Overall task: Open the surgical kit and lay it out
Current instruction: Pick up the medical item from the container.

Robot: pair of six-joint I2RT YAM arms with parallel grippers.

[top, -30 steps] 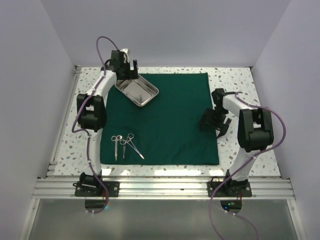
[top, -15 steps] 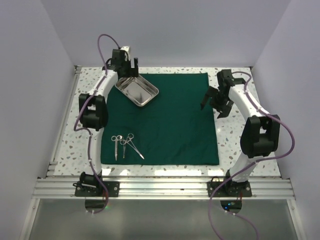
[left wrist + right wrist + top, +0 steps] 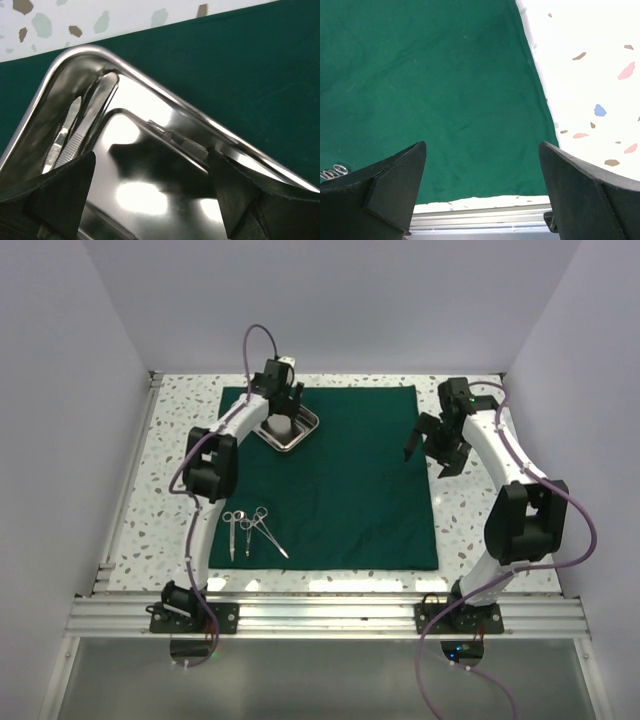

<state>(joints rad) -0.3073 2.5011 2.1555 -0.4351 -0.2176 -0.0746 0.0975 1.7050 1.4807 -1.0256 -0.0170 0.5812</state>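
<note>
The desk [image 3: 150, 500] has a white, speckled top. A dark green cloth [image 3: 350, 480] lies spread flat directly on it, covering the middle; bare strips of desk show at left and right.

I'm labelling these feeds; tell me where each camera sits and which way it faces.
Top: above and behind, looking down on the cloth; both arms show.
Left wrist: looks down into the tray; left gripper open.
Right wrist: looks toward the near rail across cloth edge; right gripper open.
Shared: the tray, in top and left wrist.
</note>
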